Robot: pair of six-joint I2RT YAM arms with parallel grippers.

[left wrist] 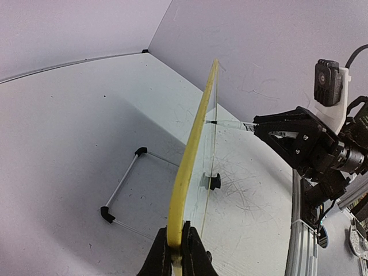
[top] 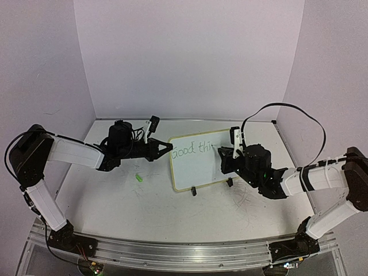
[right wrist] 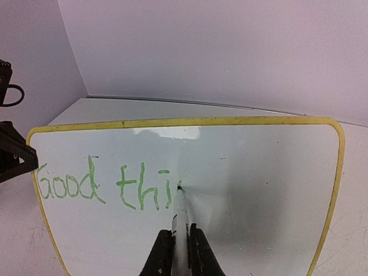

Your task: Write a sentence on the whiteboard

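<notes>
The whiteboard [top: 198, 161], white with a pale yellow rim, stands tilted on black clip feet at the table's middle. My left gripper [top: 168, 148] is shut on its left rim; in the left wrist view the yellow edge [left wrist: 190, 155] runs up from the closed gripper [left wrist: 177, 244]. My right gripper [top: 223, 153] is shut on a white marker [right wrist: 183, 221], its tip touching the board face [right wrist: 259, 190]. The sentence [right wrist: 103, 187], green lettering, reads "Good thi" in one line, with a fresh stroke at the tip. It also shows in the top view [top: 191, 150].
A small green marker cap [top: 138, 178] lies on the table left of the board. A wire stand with black ends [left wrist: 123, 187] lies behind the board. Grey scratches mark the tabletop [left wrist: 253, 195] in front. Walls enclose the back and sides.
</notes>
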